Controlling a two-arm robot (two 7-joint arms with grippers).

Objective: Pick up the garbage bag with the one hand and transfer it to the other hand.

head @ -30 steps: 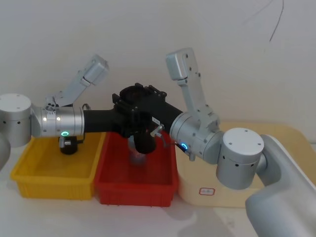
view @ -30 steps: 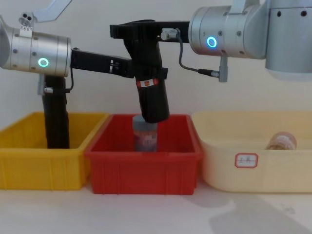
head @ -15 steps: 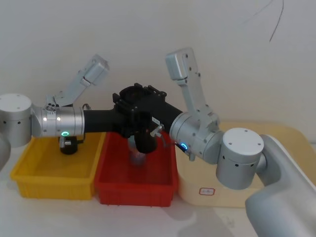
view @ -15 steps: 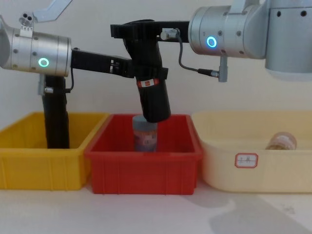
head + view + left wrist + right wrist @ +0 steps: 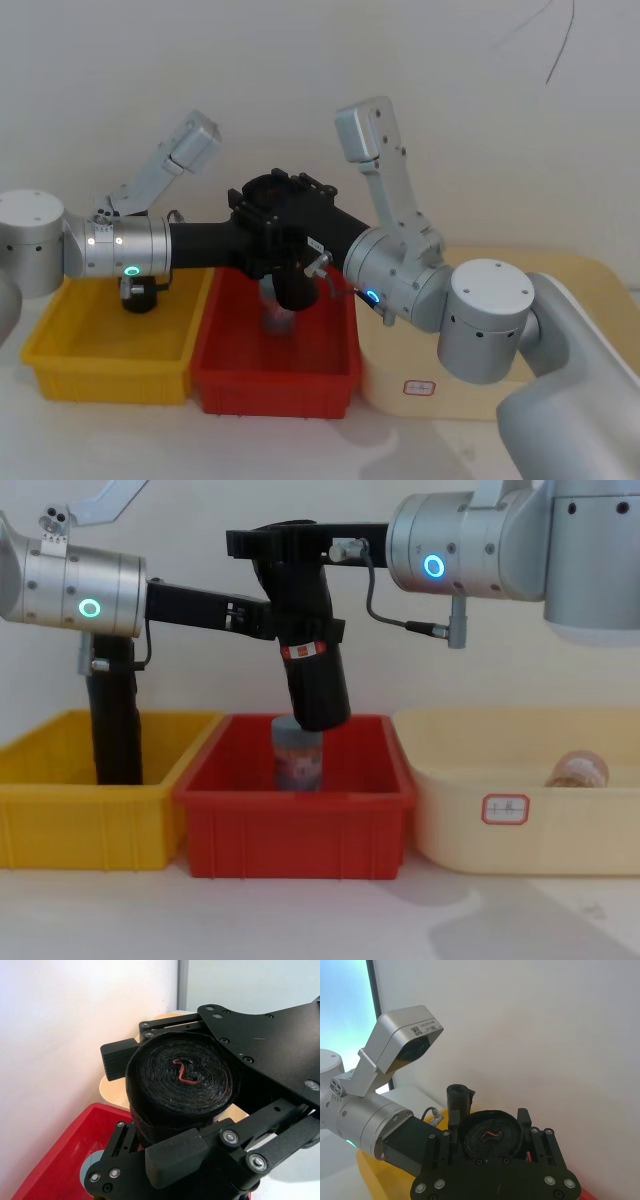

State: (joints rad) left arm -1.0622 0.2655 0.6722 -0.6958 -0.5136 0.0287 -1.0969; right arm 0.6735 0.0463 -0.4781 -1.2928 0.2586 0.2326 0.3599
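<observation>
— Where's the garbage bag [image 5: 316,685]?
— Hanging slightly tilted over the red bin [image 5: 295,820], lower end about level with the rim, just above a blue can [image 5: 298,762].
— Held?
— Left pincer [image 5: 288,628] clenched at its label band, right pincer [image 5: 293,555] clamped on its top. Open air flanks its lower half.

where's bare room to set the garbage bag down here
Free: the yellow bin's floor right of the standing black roll; the cream tub left of the jar at its right end. Crowded: the red bin's middle, where a can stands under the garbage bag held by the left gripper and right gripper.
</observation>
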